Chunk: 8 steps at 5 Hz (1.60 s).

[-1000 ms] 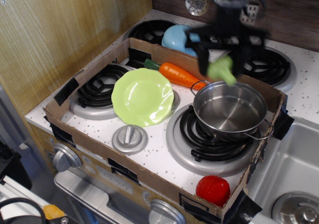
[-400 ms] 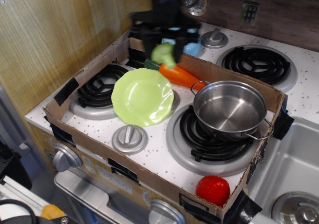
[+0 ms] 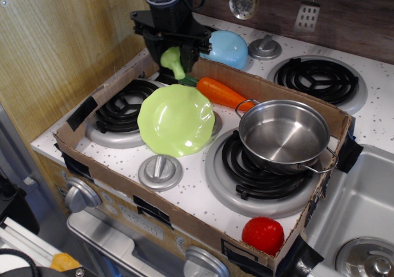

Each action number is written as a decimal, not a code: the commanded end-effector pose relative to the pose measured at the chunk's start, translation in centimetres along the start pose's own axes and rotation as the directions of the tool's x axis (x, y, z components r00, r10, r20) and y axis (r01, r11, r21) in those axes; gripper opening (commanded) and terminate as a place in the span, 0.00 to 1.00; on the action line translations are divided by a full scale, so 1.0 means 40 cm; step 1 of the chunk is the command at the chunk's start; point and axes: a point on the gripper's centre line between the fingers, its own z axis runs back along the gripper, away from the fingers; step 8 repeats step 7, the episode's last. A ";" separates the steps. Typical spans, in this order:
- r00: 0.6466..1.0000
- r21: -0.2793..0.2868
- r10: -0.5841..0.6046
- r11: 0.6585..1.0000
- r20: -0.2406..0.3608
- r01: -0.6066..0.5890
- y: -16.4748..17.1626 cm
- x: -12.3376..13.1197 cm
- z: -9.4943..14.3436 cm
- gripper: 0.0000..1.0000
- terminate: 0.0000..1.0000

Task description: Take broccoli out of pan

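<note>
Claw (image 3: 174,56) pinching the broccoli (image 3: 173,61), hanging above the box's far-left corner, well apart from the empty pan (image 3: 284,135) sitting on the front-right burner.

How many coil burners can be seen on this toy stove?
3 clearly visible: one under the pan at front right, one at front left beside the green plate, one at back right. A fourth may be hidden behind the gripper.
</note>
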 end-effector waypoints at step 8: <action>0.981 0.081 -0.194 0.978 -0.007 0.194 0.037 0.102 0.107 1.00 1.00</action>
